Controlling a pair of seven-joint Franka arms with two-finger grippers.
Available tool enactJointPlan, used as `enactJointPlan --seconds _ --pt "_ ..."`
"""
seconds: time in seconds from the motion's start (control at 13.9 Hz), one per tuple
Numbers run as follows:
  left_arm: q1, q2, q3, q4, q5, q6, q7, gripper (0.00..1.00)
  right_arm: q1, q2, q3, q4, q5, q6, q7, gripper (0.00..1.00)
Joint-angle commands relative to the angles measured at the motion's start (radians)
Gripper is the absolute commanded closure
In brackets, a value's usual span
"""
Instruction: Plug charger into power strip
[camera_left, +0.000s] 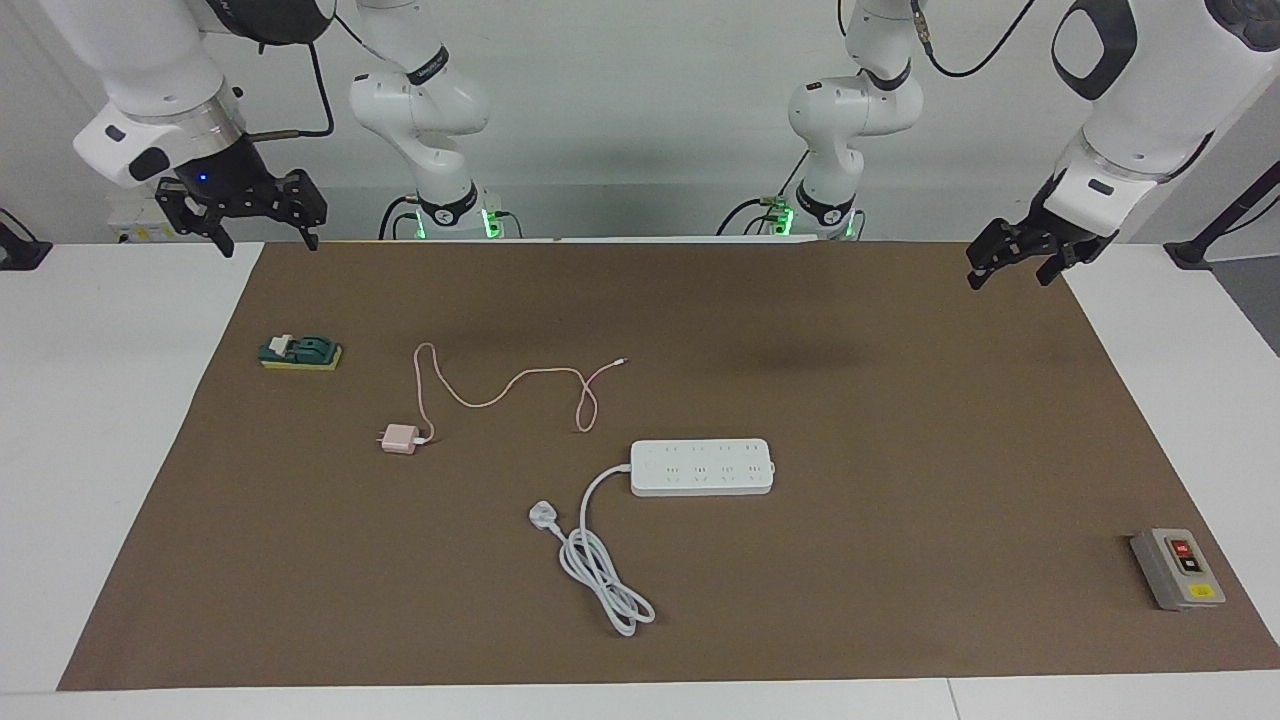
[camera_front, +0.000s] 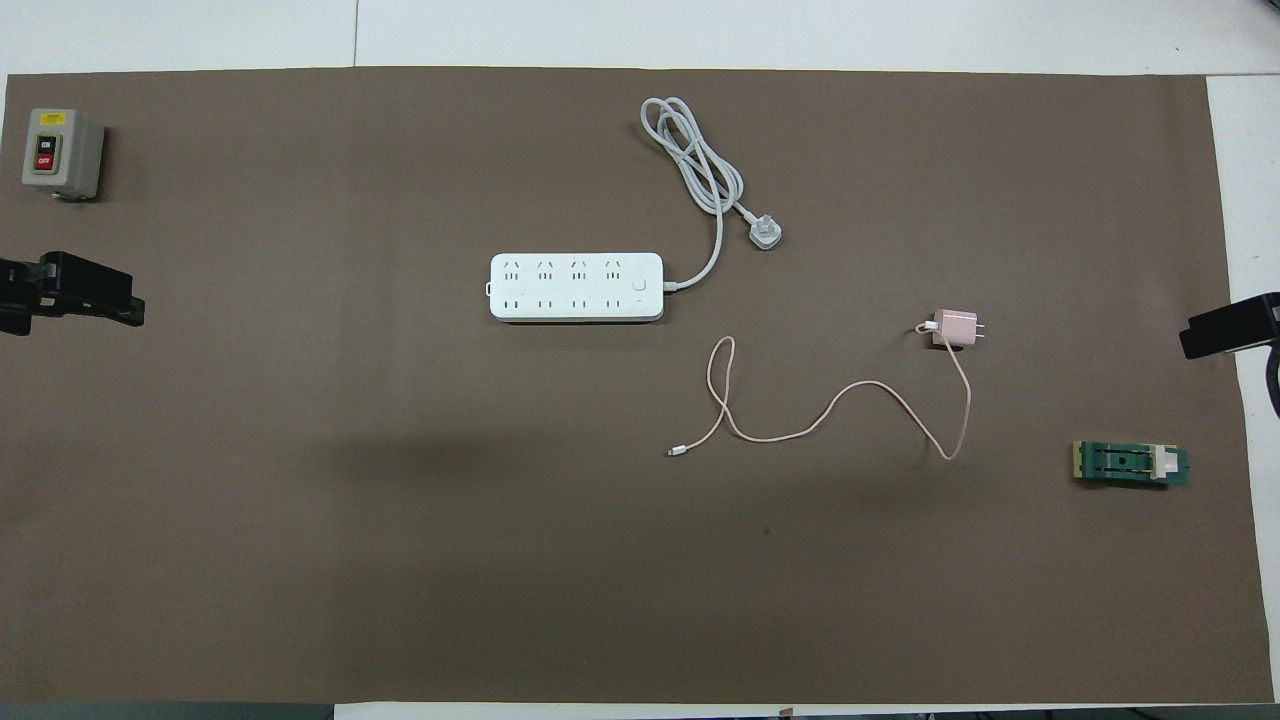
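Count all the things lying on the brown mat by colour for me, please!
Pink: 1, the charger with its cable
White: 1, the power strip with its cord and plug
Grey: 1, the switch box
Green: 1, the small green block
Total: 4

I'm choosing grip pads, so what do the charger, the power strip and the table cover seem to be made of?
The charger: probably smooth pale-pink plastic, with small metal prongs. The power strip: likely hard white plastic, slightly glossy, judging by its even, bright moulded top. The table cover: matte brown, with no glare; maybe paper or felt, the look leaves it open.
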Motion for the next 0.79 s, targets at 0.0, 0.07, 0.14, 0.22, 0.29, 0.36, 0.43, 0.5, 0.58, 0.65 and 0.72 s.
enactJointPlan --seconds 0.0,0.07,0.14,0.22,0.29,0.36,0.43,0.5,0.58,0.65,0.72 --pt "-0.008 -0.027 0.007 -0.027 0.004 -0.003 -0.012 0.00 -0.010 -0.006 0.006 -0.009 0.008 -0.001 0.022 0.00" --pt "-0.008 -0.027 0.007 -0.027 0.004 -0.003 -0.012 0.00 -0.008 -0.006 0.006 -0.009 0.008 -0.001 0.022 0.00" --pt "-0.008 -0.027 0.007 -0.027 0.002 -0.003 -0.012 0.00 -0.006 -0.006 0.006 -0.009 0.008 -0.001 0.022 0.00" --pt "-0.008 -0.027 0.007 -0.027 0.004 -0.003 -0.012 0.00 -0.006 -0.006 0.006 -0.009 0.008 0.001 0.022 0.00" --pt "-0.008 -0.027 0.007 -0.027 0.004 -0.003 -0.012 0.00 -0.008 -0.006 0.006 -0.009 0.006 0.004 0.022 0.00" --pt "-0.008 -0.027 0.007 -0.027 0.004 -0.003 -0.012 0.00 -0.011 -0.006 0.004 -0.008 0.006 0.005 0.022 0.00" --pt "-0.008 -0.027 0.007 -0.027 0.004 -0.003 -0.012 0.00 -0.013 -0.006 0.004 -0.008 0.006 0.004 0.019 0.00" --pt "-0.008 -0.027 0.007 -0.027 0.004 -0.003 -0.012 0.00 -0.013 -0.006 0.004 -0.009 0.006 0.004 0.014 0.00" --pt "-0.008 -0.027 0.007 -0.027 0.004 -0.003 -0.012 0.00 -0.013 -0.006 0.004 -0.009 0.005 0.005 0.016 0.00" --pt "-0.008 -0.027 0.007 -0.027 0.002 -0.003 -0.012 0.00 -0.014 -0.006 0.004 -0.009 0.006 0.009 0.017 0.00" --pt "-0.008 -0.027 0.007 -0.027 0.004 -0.003 -0.012 0.00 -0.016 -0.004 0.003 -0.009 0.006 0.019 0.022 0.00"
